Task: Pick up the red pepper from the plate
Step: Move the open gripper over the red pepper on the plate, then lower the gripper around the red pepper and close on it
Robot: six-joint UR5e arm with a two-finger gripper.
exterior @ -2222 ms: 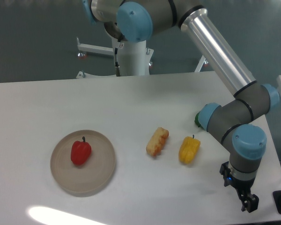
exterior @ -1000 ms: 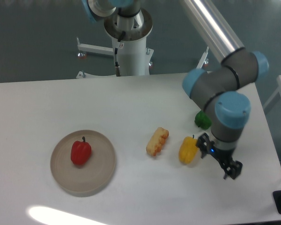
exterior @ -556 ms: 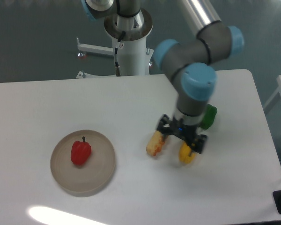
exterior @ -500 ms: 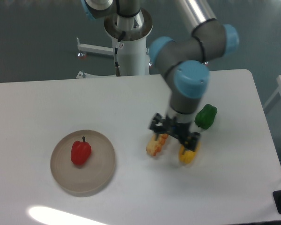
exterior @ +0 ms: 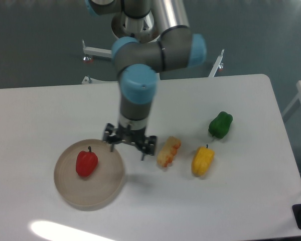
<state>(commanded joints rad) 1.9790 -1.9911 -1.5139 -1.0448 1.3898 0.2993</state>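
The red pepper (exterior: 86,162) lies near the middle of the round beige plate (exterior: 106,188), stem pointing away from me. My gripper (exterior: 127,150) hangs open over the plate's right rim, its two fingers spread wide with nothing between them. It sits to the right of the pepper and does not touch it.
An orange-yellow food piece (exterior: 168,151) lies just right of the gripper. A yellow pepper (exterior: 202,160) and a green pepper (exterior: 220,125) sit further right. The arm's base column (exterior: 138,25) stands behind the table's far edge.
The arm has swept left across the table, from above the yellow pepper to the plate's right rim. The peppers and food piece have stayed put.
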